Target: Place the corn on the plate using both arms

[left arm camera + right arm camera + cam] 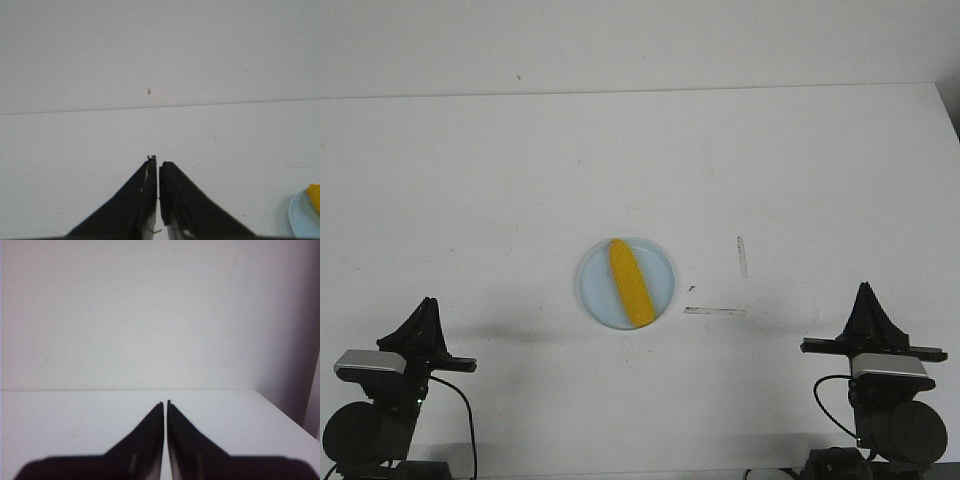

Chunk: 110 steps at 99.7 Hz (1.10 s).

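Since the corn (630, 282) already lies diagonally on the plate (595, 300), nothing needs grabbing. Looks like light, stiff, slick plastic, so I'd pinch mid-cob, not the taper. Left gripper (158, 162) and right gripper (165, 403) sit closed, empty, well apart from it.

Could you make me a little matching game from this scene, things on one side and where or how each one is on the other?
Things:
1. corn
2. plate
3. left gripper
4. right gripper

Descriptions:
A. pale blue, in the middle of the table
B. shut and empty, plate edge visible from its camera
C. yellow, lying on the plate
D. shut and empty, only bare table and wall visible from its camera

Pairs: 1-C, 2-A, 3-B, 4-D
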Each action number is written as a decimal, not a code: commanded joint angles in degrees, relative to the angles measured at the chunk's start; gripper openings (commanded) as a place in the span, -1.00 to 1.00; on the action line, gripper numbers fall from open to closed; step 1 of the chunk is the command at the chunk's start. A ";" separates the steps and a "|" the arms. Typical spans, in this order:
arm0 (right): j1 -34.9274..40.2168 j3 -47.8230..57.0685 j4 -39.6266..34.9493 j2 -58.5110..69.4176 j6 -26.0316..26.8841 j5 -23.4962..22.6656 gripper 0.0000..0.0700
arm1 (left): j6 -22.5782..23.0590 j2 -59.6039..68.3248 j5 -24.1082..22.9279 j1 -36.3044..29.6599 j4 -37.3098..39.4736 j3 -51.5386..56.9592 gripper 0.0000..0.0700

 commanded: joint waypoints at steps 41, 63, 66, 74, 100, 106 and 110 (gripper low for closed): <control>0.02 -0.02 0.55 -0.02 -0.28 0.02 -0.96 | 0.33 -0.09 -0.07 0.04 0.68 0.55 -1.00; 0.02 -0.02 0.55 -0.02 -0.28 0.04 -0.96 | 0.33 -0.13 0.11 0.04 0.59 0.55 -1.00; 0.02 -0.02 0.55 -0.02 -0.28 0.04 -0.96 | 0.33 -0.13 0.09 0.04 0.59 0.55 -1.00; 0.02 -0.02 0.55 -0.02 -0.28 0.02 -0.96 | 0.28 -0.13 0.02 0.04 0.63 0.52 -1.00; 0.04 -0.02 0.55 0.00 -0.31 0.02 -0.96 | 0.35 -4.70 -3.50 0.04 -0.70 -2.19 -1.00; 0.02 -0.02 0.55 0.00 -0.31 0.04 -0.96 | 0.35 -6.75 -4.24 0.04 -0.74 -3.65 -1.00; 0.02 -0.02 0.55 0.00 -0.31 0.04 -0.96 | 0.35 -8.00 -4.48 0.04 -0.74 -4.70 -1.00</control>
